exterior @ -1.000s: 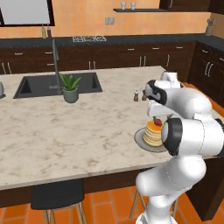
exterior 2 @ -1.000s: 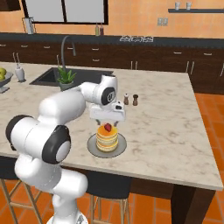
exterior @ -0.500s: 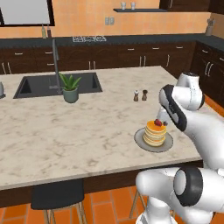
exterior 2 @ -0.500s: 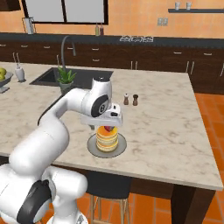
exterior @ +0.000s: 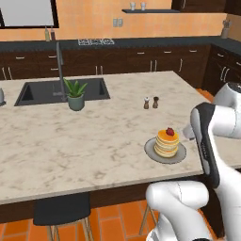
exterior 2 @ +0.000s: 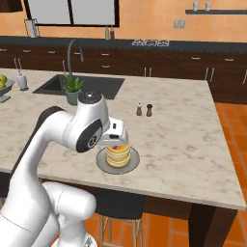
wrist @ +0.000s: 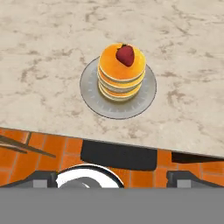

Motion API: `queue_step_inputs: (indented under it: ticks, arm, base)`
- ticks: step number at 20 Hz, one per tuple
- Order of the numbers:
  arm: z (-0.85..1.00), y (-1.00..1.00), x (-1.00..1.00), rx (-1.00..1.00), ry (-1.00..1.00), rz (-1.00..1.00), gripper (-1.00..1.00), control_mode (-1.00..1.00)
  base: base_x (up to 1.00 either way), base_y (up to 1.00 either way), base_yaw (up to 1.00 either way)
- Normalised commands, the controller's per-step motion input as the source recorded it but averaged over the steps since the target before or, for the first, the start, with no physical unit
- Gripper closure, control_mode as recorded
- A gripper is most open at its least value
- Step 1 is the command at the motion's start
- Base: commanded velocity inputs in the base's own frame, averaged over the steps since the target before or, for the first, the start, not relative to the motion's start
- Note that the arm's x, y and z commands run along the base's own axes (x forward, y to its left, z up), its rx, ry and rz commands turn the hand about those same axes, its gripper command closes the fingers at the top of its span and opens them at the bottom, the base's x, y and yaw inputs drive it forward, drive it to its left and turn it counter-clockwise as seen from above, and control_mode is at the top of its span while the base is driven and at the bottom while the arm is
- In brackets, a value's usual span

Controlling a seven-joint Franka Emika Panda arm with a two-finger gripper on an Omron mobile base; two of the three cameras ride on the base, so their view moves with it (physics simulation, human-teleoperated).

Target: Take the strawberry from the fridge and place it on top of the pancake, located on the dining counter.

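Note:
The strawberry [wrist: 125, 54] lies on top of the pancake [wrist: 121, 74], a golden stack on a round grey plate [wrist: 89, 89] near the front edge of the beige dining counter [wrist: 43, 43]. From the left the strawberry [exterior: 170, 131] shows red on the pancake [exterior: 166, 142]. My gripper [wrist: 116, 177] is open and holds nothing; its dark fingertips [wrist: 43, 177] stand wide apart. It hangs back from the stack, above the counter's edge and looking down at it. My hand [exterior 2: 113, 135] hides the stack's top from the right. The fridge is out of view.
Salt and pepper shakers [exterior: 150, 102] stand behind the plate. A potted plant [exterior: 75, 94] sits by the dark sink [exterior: 33, 92] and its faucet [exterior: 59, 66]. A black stool [wrist: 118, 155] stands under the counter edge below the plate. A fruit bowl [exterior 2: 2, 84] sits far left.
My hand has risen off the pancake and drawn back toward the counter's front edge. The strawberry stays on the stack.

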Motion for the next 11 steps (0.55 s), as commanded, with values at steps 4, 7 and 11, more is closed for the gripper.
queue_step_inputs:
  ticks: [4,7,11]
  arm:
    - [0.54,0.08,-0.96,0.00,-0.12,0.00,-1.00,-1.00]
    - [0.45,0.41,-0.76,0.00,-0.04,0.00,-1.00,-1.00]
    - [0.46,0.84,-0.28,-0.03,0.00,0.00,-1.00,-1.00]
  base:
    - [0.00,0.00,0.00]
    - [0.00,0.00,0.00]
    - [0.00,0.00,0.00]
